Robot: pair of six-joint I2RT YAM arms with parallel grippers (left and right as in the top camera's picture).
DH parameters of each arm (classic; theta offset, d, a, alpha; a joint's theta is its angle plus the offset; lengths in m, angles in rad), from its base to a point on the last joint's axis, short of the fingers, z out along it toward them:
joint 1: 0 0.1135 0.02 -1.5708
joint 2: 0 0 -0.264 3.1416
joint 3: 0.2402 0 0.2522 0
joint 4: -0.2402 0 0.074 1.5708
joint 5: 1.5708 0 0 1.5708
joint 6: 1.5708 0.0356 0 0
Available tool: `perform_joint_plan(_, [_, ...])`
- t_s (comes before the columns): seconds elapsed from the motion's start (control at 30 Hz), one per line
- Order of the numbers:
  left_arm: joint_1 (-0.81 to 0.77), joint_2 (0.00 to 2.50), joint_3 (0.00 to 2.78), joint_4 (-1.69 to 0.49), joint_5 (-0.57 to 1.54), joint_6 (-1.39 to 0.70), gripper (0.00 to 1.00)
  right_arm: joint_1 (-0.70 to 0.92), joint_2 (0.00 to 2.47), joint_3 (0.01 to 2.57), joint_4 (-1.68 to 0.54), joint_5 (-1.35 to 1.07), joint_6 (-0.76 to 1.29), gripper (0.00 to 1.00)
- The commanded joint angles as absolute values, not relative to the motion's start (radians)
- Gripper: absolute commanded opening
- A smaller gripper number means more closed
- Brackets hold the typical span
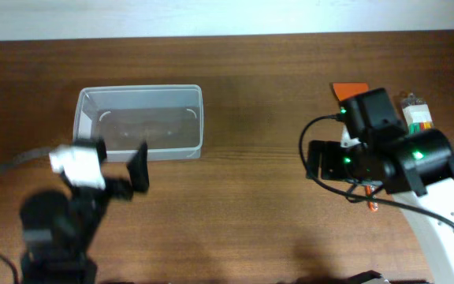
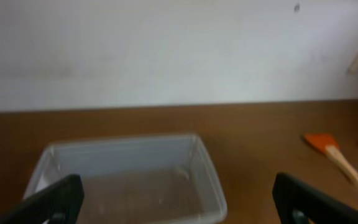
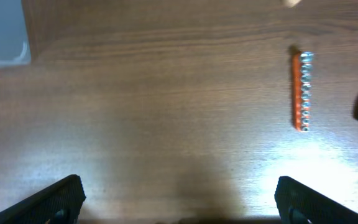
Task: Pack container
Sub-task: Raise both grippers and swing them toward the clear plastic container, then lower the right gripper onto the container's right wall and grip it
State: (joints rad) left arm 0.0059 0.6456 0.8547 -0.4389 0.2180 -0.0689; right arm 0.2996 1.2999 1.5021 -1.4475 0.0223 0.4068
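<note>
We are hovering our right gripper (image 3: 179,202), jaws spread wide and empty, over the wooden table (image 3: 166,93) well apart from the container (image 1: 200,118), probably lining up on the orange bit strip (image 3: 301,90) lying even farther from it. We are poising our left gripper (image 2: 179,205), jaws likewise apart and empty, high over the container's near wall, probably to steady it; nothing is showing inside.
</note>
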Motion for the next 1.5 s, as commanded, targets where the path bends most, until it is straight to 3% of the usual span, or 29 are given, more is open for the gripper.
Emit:
perform_joint_plan(0.0, [0.006,0.933,1.176,-0.586,0.347,0.031,0.99,0.398,1.376,1.582,-1.449,-0.044,0.398,0.99])
perform_joint_plan(0.13, [0.004,1.125,1.392,-0.629,0.496,0.039,0.99,0.524,1.484,1.708,-1.448,-0.064,0.401,0.99])
perform_joint_plan(0.3, [0.005,1.258,1.499,-0.639,0.508,0.050,0.99,0.643,1.637,1.853,-1.455,-0.002,0.401,0.99])
perform_joint_plan(0.37, [0.005,1.275,1.514,-0.679,0.426,0.050,0.99,0.664,1.685,1.879,-1.455,0.034,0.402,0.99])
perform_joint_plan(0.5, [0.005,1.280,1.523,-0.840,0.057,-0.034,0.99,0.666,1.760,1.888,-1.421,0.061,0.401,0.99])
perform_joint_plan(0.6, [0.005,1.281,1.523,-0.978,-0.056,-0.037,0.99,0.667,1.821,1.888,-1.324,0.061,0.381,0.99])
perform_joint_plan(0.77, [0.005,1.280,1.523,-1.000,-0.207,-0.038,0.99,0.666,1.843,1.888,-1.140,0.061,0.329,0.99])
perform_joint_plan(1.1, [0.005,1.281,1.523,-1.002,-0.249,-0.037,0.99,0.667,1.909,1.888,-0.994,0.057,0.330,0.99])
perform_joint_plan(1.47, [0.006,1.281,1.523,-1.004,-0.270,-0.037,0.99,0.624,2.038,1.944,-0.987,0.001,0.356,0.99])
